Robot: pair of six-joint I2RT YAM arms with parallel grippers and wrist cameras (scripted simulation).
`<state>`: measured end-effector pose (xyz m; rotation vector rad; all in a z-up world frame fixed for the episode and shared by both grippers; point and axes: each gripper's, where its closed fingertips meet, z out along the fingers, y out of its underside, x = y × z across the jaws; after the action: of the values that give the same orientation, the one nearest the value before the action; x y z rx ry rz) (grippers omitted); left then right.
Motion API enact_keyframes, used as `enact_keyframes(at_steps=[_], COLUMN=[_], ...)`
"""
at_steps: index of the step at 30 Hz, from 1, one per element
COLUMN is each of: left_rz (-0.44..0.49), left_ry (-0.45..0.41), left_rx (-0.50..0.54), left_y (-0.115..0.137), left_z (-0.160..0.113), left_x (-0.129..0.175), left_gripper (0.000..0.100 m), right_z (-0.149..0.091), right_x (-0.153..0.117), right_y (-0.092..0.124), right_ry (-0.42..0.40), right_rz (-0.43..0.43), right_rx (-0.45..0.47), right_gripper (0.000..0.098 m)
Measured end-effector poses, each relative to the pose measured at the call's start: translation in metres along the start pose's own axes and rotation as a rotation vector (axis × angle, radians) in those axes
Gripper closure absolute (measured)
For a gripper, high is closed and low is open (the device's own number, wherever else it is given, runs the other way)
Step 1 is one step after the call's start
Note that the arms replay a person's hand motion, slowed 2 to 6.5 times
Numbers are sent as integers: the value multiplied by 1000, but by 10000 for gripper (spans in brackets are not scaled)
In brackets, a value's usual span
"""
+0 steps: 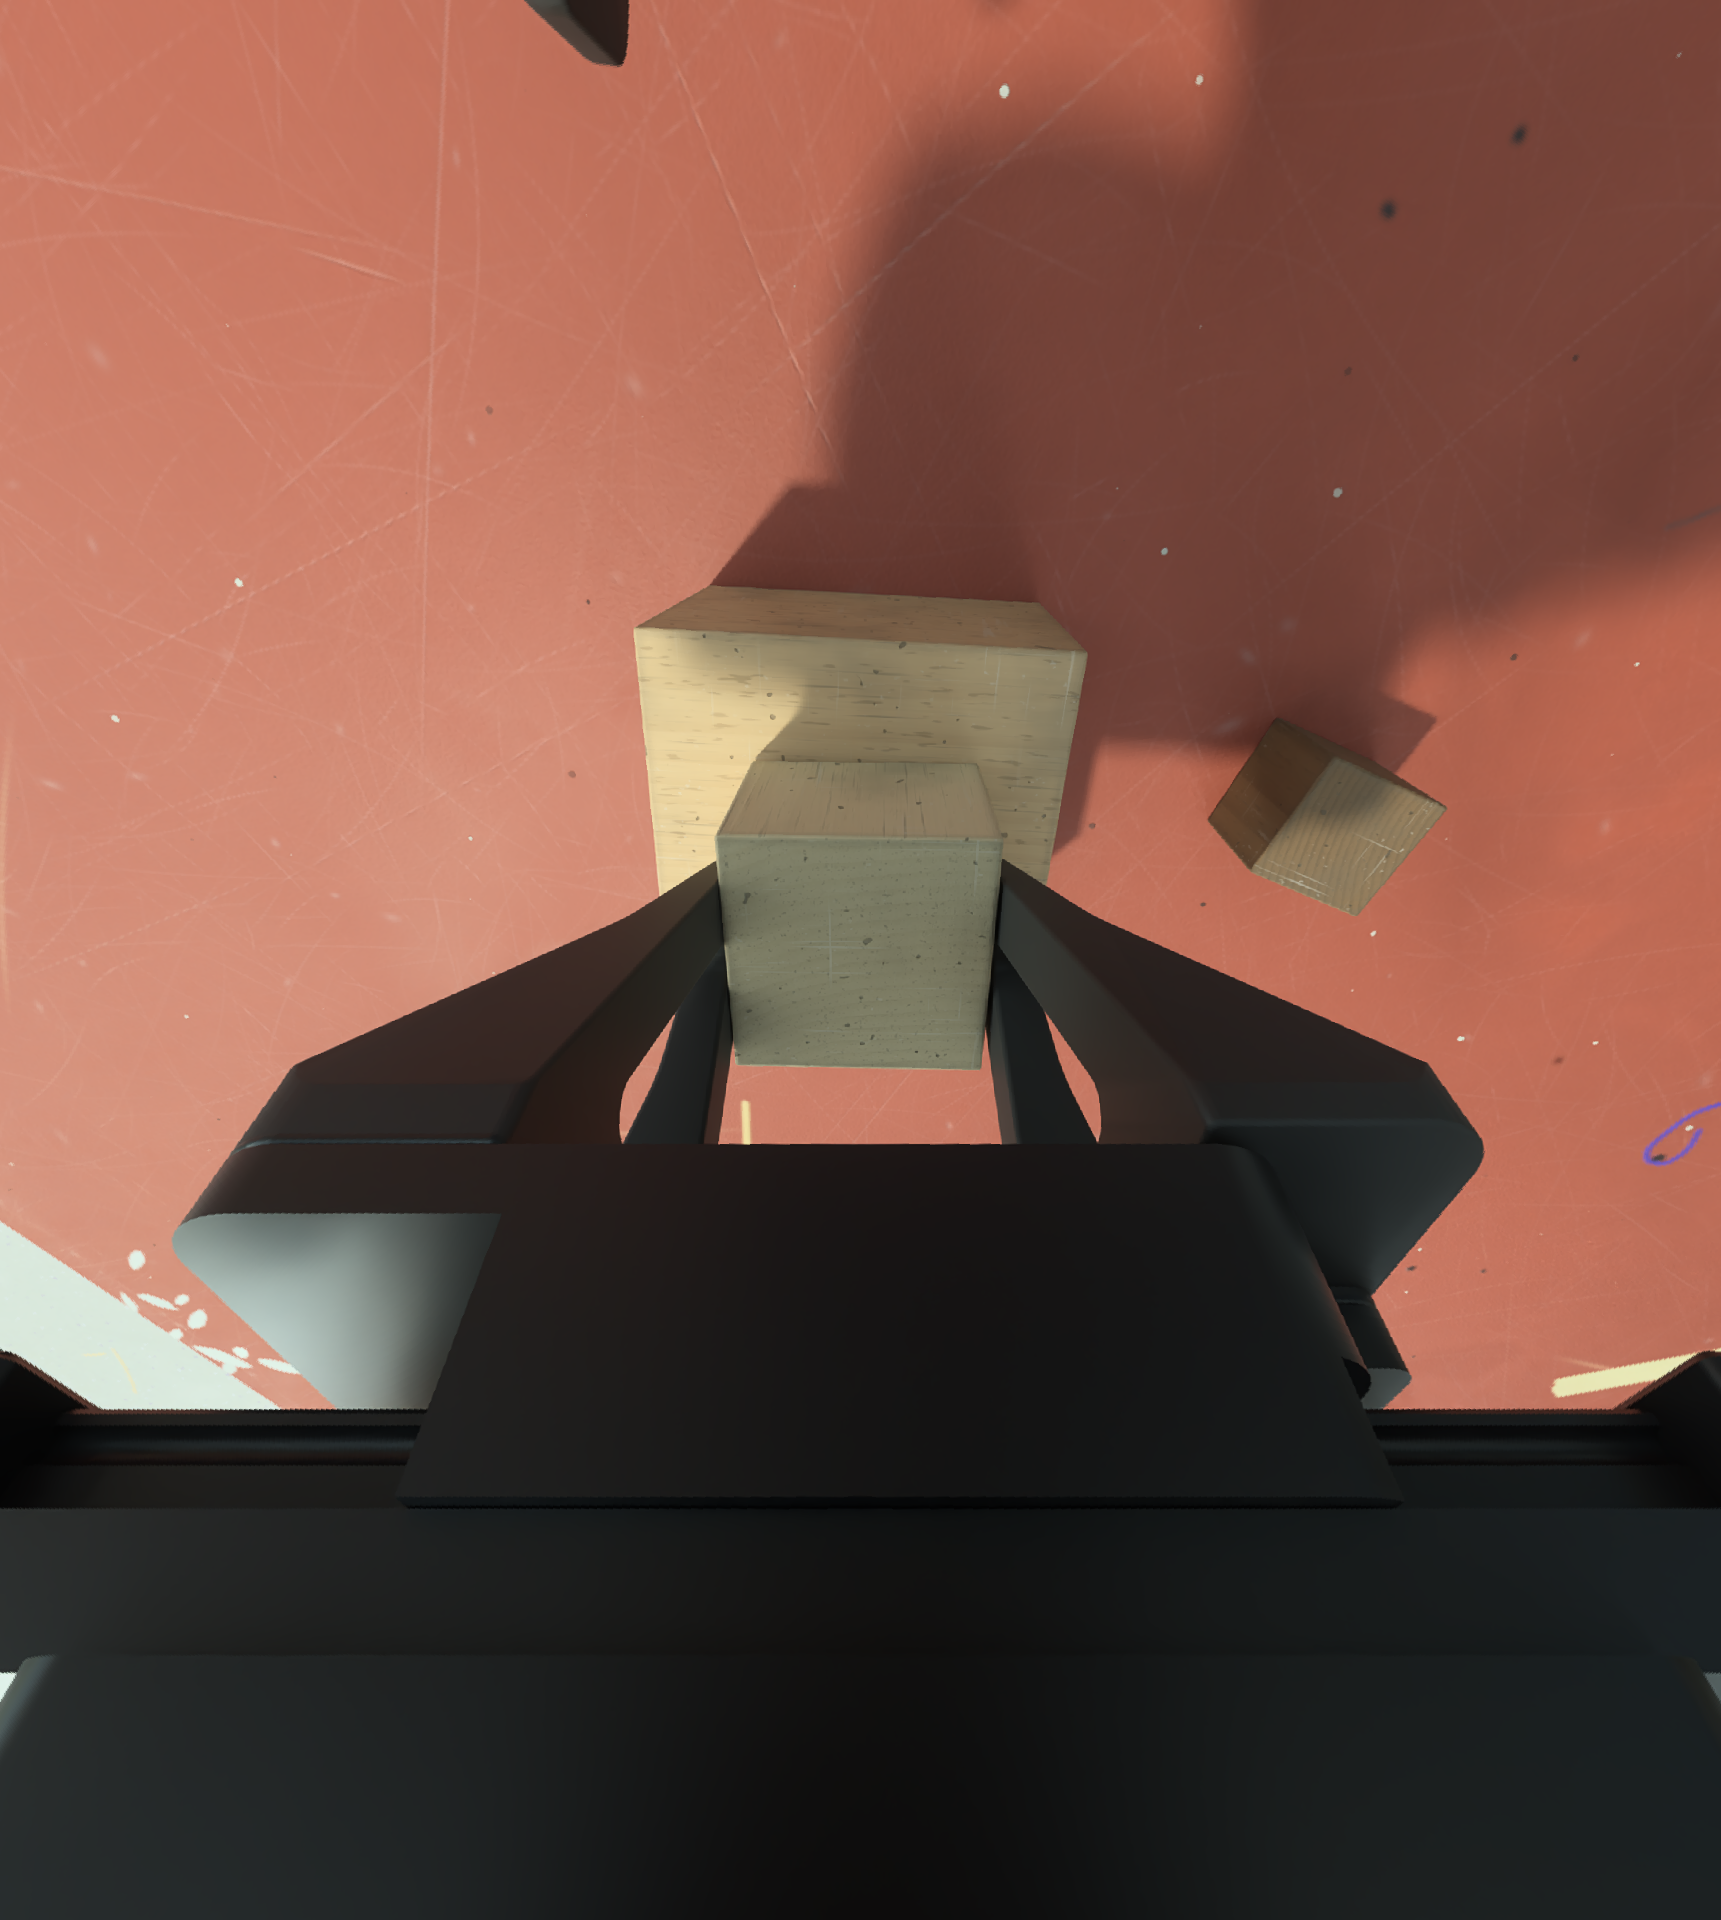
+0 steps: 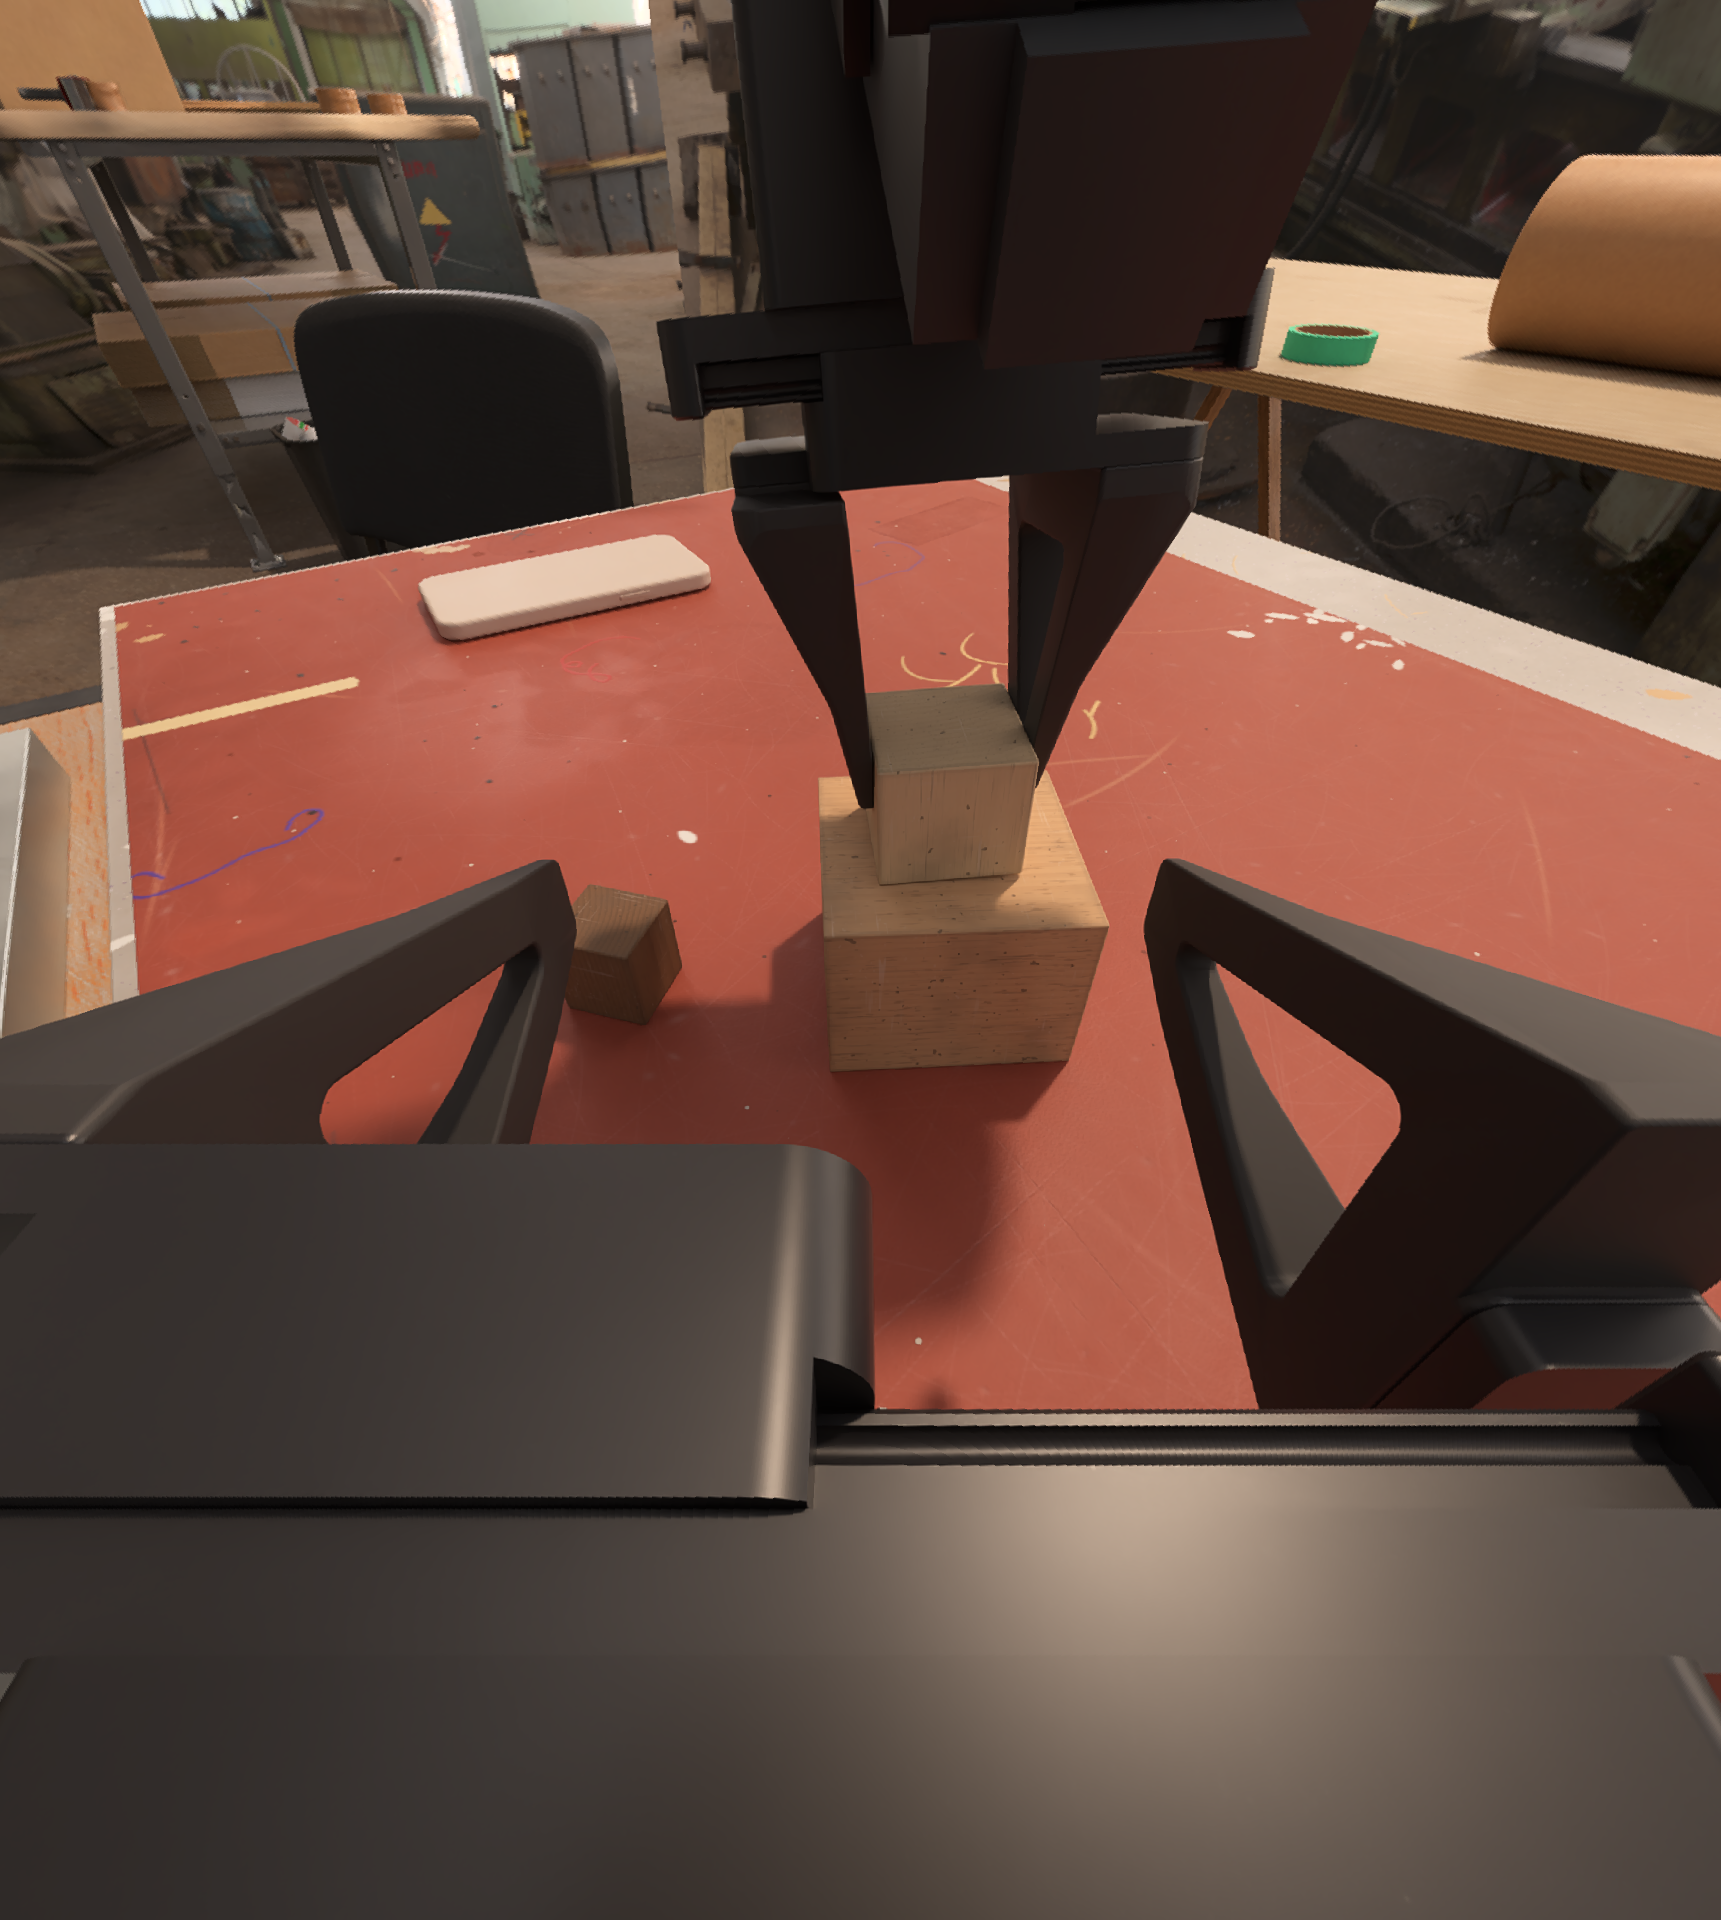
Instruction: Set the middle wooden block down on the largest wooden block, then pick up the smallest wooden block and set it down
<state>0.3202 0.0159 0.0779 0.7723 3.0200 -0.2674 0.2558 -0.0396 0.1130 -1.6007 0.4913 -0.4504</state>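
Observation:
My left gripper [image 1: 858, 883] is shut on the middle wooden block [image 1: 856, 935], a pale cube. It holds the block on top of the largest wooden block [image 1: 897, 696]; in the right wrist view the middle block [image 2: 949, 800] rests on the largest block [image 2: 960, 977] with the left gripper [image 2: 951, 774] coming down from above. The smallest block [image 1: 1329, 816], darker brown, lies on the red table to the right; it also shows in the right wrist view [image 2: 622, 951] by my left fingertip. My right gripper [image 2: 851, 883] is open and empty, low over the table in front of the stack.
A flat beige slab [image 2: 565, 584] lies at the table's far side. The red table [image 2: 420, 790] ends at a white edge. A black chair [image 2: 456, 405] stands beyond it, and a side table with a green tape roll [image 2: 1331, 343] stands at the right.

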Motion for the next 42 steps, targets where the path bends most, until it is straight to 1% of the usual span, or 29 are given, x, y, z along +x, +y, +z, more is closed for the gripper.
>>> enact_keyframes(at_steps=[26,42], left_rz=[-10,-38], left_ry=[-3,8], left_rx=[-9,20], left_y=[0,1], left_z=[0,0], left_x=[0,0], left_gripper=[612,612], right_z=[0,0], right_x=[0,0], right_y=[0,-2], right_ry=[0,-3], right_rz=[-3,-6], right_rx=[-1,6], right_gripper=[39,39])
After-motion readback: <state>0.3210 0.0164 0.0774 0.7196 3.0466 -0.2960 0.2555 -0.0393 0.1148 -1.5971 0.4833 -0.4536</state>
